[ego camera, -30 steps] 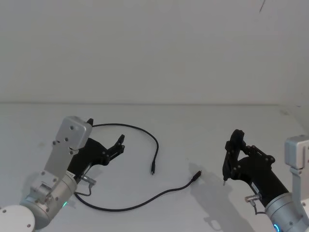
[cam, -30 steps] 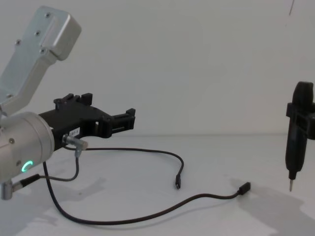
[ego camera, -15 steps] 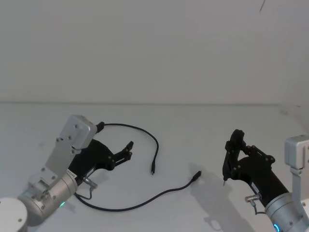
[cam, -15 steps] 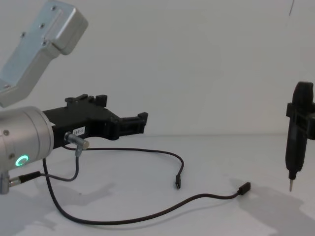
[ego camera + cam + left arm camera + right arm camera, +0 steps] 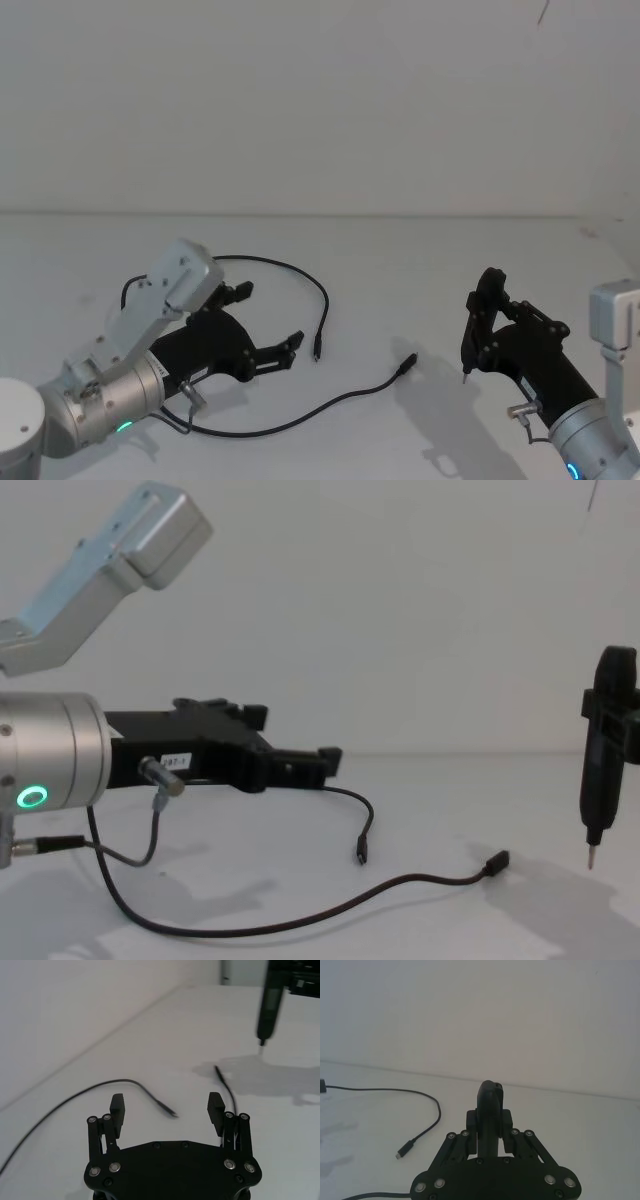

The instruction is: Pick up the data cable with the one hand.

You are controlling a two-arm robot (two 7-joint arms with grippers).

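The data cable (image 5: 300, 272) lies in a long black loop on the white table, with one plug (image 5: 316, 354) near the middle and the other plug (image 5: 407, 362) to its right. It also shows in the chest view (image 5: 300, 916) and the right wrist view (image 5: 434, 1101). My left gripper (image 5: 268, 318) is the one hand and hovers open just left of the nearer plug, holding nothing. In the left wrist view that plug (image 5: 171, 1114) lies just ahead of the open left gripper (image 5: 166, 1102). From the chest, the left gripper (image 5: 298, 752) reaches in level above the cable.
My right gripper (image 5: 490, 1123) stays at the right, shut on a black stick tool (image 5: 598, 770) whose pale tip points down at the table (image 5: 400, 260). A short grey wire (image 5: 150, 845) with silver plugs hangs off my left wrist. A white wall stands behind.
My left gripper has swung toward me and to the right, lower over the table, from beside the cable's loop to close by its nearer plug. The right arm and the cable have not moved.
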